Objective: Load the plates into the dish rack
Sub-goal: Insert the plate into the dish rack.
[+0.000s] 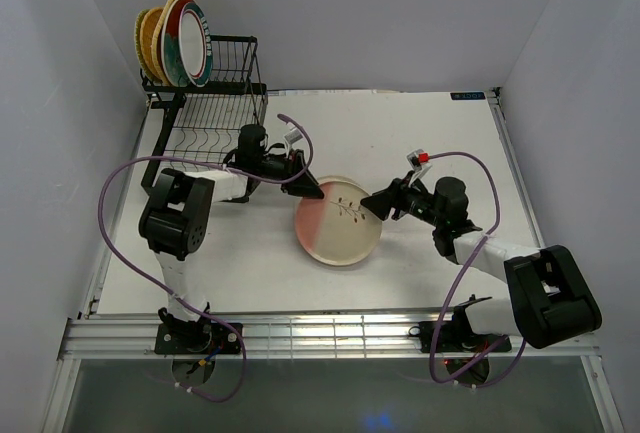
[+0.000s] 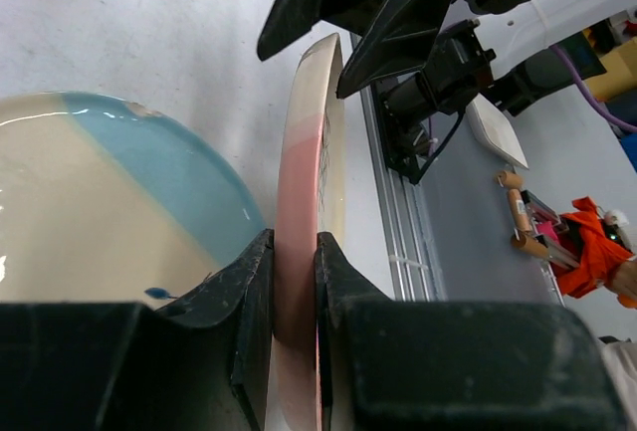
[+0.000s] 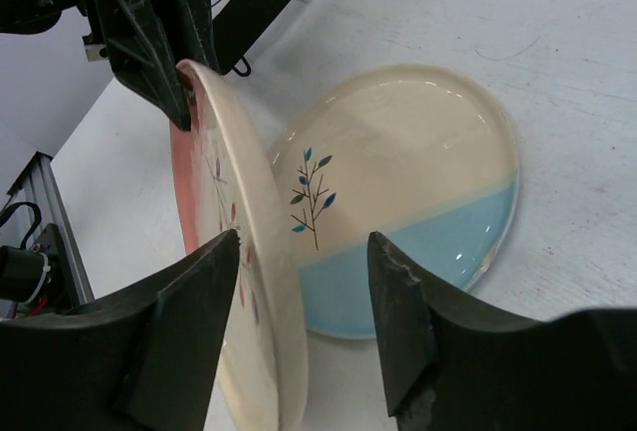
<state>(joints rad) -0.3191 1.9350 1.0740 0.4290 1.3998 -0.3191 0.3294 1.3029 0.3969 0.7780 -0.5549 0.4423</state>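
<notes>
At the middle of the counter [image 1: 450, 153] the pink-and-white plate [image 1: 335, 231] hangs tilted. The left end effector [image 2: 296, 252] is clamped on its rim, the right end effector [image 3: 304, 252] apart around the opposite rim. The dish rack [image 1: 215, 123] stands at the far left corner, nearer the left one.

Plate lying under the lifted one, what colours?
Plate: cream and light blue, leaf sprig; best in right wrist view.

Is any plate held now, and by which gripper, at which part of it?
The left gripper pinches the pink-and-white plate at its rim. The right gripper stands open around the opposite rim.
</notes>
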